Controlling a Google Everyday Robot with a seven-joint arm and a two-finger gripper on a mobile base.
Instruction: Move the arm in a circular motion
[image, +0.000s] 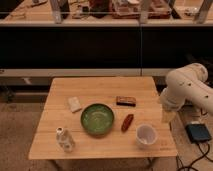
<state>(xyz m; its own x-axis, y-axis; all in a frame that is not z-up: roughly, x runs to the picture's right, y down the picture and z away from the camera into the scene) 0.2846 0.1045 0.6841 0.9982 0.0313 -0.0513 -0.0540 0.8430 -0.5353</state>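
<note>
Camera view: arm poised at the right edge of the table, ready to trace a circle

Large cream-white robot arm of thick rounded segments (185, 87) enters from the right and bends down to a narrow pale tip (168, 116) that carries the jaws. The tip hangs at the right edge of the light wooden table (100, 147); whether the jaws are released or clenched cannot be told, and nothing is seen held. Nearest to the tip is a white round cup (146, 135), to its near left. Further left lie a dark red oblong object (127, 122) and a green round bowl (97, 119), with a brown rectangular packet (126, 101) on the far side. A pale bottle (64, 139) and a small pale block (75, 104) sit well apart on the left.

The step probably calls for a smooth, even loop. It should stay high enough, or far enough right, to clear the cup, and close where it began. The likeliest fault is clipping the cup or the table edge on the leftward sweep.
</note>
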